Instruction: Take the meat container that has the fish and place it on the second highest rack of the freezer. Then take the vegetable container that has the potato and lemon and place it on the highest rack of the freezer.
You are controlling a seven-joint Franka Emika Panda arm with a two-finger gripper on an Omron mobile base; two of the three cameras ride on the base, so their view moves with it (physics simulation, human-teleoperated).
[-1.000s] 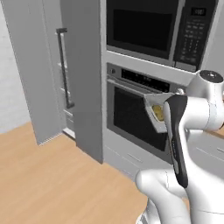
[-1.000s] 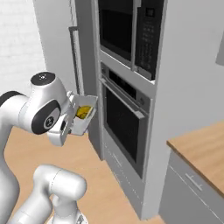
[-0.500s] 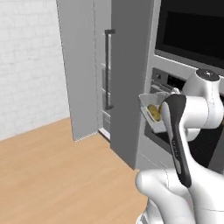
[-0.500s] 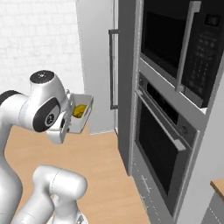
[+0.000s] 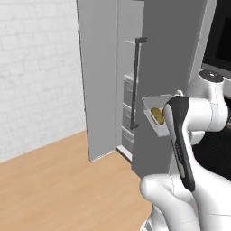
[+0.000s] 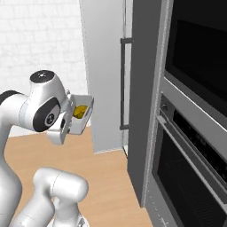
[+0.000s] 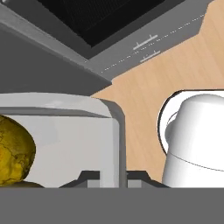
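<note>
Vegetable container [image 5: 155,116] beside open freezer [image 5: 135,85]

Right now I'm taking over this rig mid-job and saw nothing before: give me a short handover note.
Gripper: shut on the rim of the vegetable container, held up at chest height in front of the arm, tilted.
Contents: the yellow lemon shows inside the container; the potato I cannot pick out.
Freezer: straight ahead, door swung open, pale shelves and drawers visible inside.
Done: vegetable container picked up and brought to the freezer. Whether the fish container is already placed cannot be seen.
Left: set this container on the highest rack, then release.
</note>
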